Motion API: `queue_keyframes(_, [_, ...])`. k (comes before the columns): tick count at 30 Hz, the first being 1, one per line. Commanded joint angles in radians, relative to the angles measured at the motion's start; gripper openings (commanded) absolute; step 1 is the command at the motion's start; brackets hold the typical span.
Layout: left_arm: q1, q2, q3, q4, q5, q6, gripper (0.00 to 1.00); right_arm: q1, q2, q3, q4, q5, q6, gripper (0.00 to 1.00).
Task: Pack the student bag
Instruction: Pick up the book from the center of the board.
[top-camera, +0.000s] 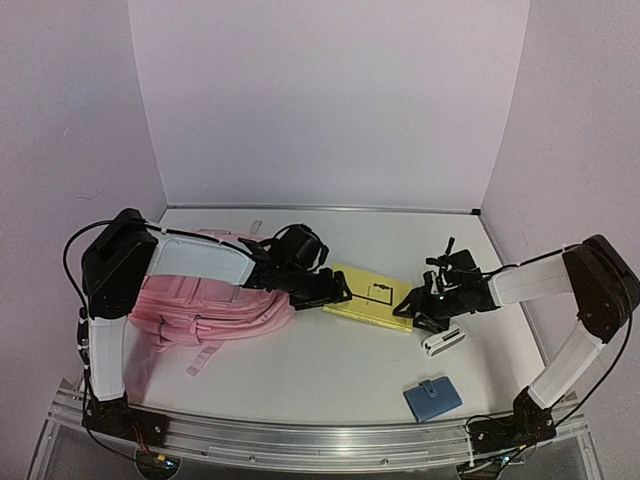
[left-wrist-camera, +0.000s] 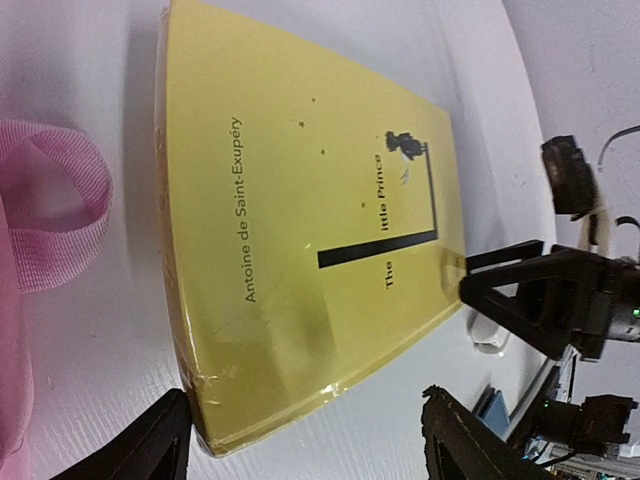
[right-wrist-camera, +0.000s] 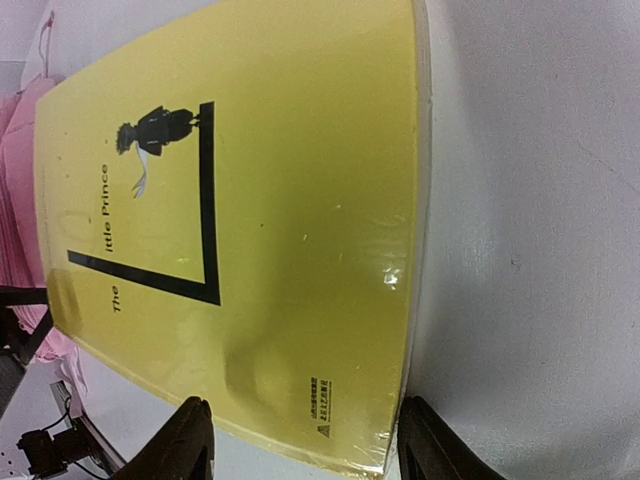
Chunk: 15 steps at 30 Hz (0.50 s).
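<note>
The student bag (top-camera: 205, 308), a pink backpack, lies flat at the table's left under my left arm; one of its pink straps (left-wrist-camera: 62, 215) curls next to the book. A yellow book (top-camera: 375, 297) lies just right of it. My left gripper (top-camera: 343, 292) is open at the book's left end, its fingers wide apart either side of a corner (left-wrist-camera: 230, 425). At the book's right end, my right gripper (top-camera: 412, 312) is open too, its fingers wide apart either side of another corner. The bag's opening is hidden.
A small white object (top-camera: 443, 342) lies just beside the right gripper. A blue wallet (top-camera: 431, 398) sits near the front edge. White walls close in the table at the back and both sides.
</note>
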Motion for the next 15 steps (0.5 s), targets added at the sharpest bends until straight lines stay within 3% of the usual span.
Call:
queue_keyframes(1, [-0.036, -0.155, 0.008, 0.154, 0.042, 0.009, 0.79, 0.049, 0.023, 0.042, 0.104, -0.089, 0.034, 0.59])
queue_keyframes(15, [-0.036, -0.383, -0.218, 0.087, -0.098, -0.068, 0.79, 0.164, 0.189, 0.220, 0.179, -0.085, 0.076, 0.58])
